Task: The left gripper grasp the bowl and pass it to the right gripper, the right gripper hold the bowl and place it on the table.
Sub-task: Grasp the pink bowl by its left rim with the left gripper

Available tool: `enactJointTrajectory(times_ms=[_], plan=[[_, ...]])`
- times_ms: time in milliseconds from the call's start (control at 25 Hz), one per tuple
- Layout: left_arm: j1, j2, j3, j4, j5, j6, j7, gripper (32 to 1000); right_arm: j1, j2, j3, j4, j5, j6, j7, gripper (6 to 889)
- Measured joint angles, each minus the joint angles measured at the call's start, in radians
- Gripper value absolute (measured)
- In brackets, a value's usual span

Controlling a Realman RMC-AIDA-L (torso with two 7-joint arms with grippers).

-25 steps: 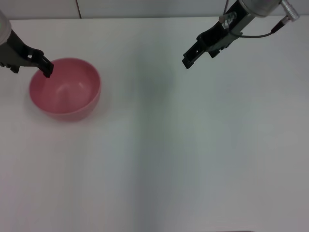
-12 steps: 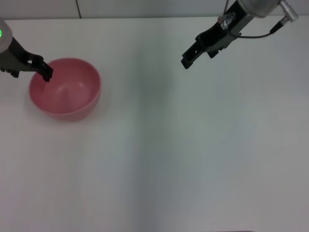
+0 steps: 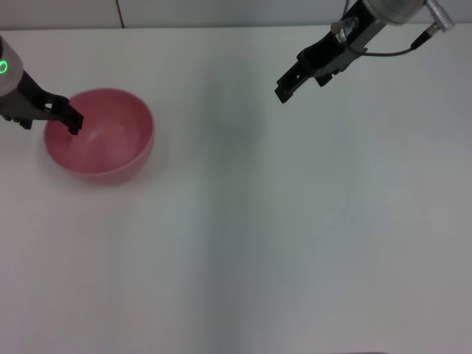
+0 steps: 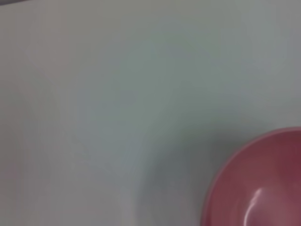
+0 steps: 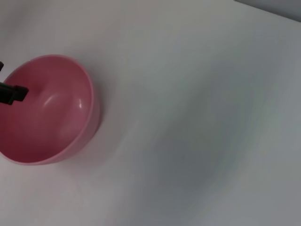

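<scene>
At the left side of the bench [image 3: 236, 243], the bowl [image 3: 103, 144] was still set down. The left end effector [image 3: 65, 116] was placed over its rim, whether clenched could not be told. The right end effector [image 3: 289, 82] was held far off; nothing had been passed yet.

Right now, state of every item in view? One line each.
bowl: upright, empty, resting on the table, not lifted.
left gripper: at the bowl's left rim, one finger over the inside; grip not confirmed.
right gripper: hanging above the table far from the bowl, holding nothing.
table: white, carries only the bowl.
</scene>
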Motion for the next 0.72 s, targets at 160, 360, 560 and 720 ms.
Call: enactJointTrajectory(times_ms=[160,360,560,720], plan=[[0.0,-0.0084,0.0,-0.023,-0.001,-0.026,0.001,834,0.002,0.0,0.0,0.0,0.001,0.002,0.0,860],[0.0,-0.0183,0.002,-0.049,-0.001,-0.058,0.001,834,0.004,0.0,0.001,0.0,0.001,0.002,-0.001,860],[0.0,-0.0231,0.002,-0.074,-0.002,-0.091,0.002,833,0.006,0.001,0.001,-0.001,0.005,0.002,-0.002,860],[0.007,-0.0238,0.002,-0.093,-0.006,-0.112,0.002,832,0.006,0.002,-0.001,-0.001,0.026,0.003,-0.011,860]])
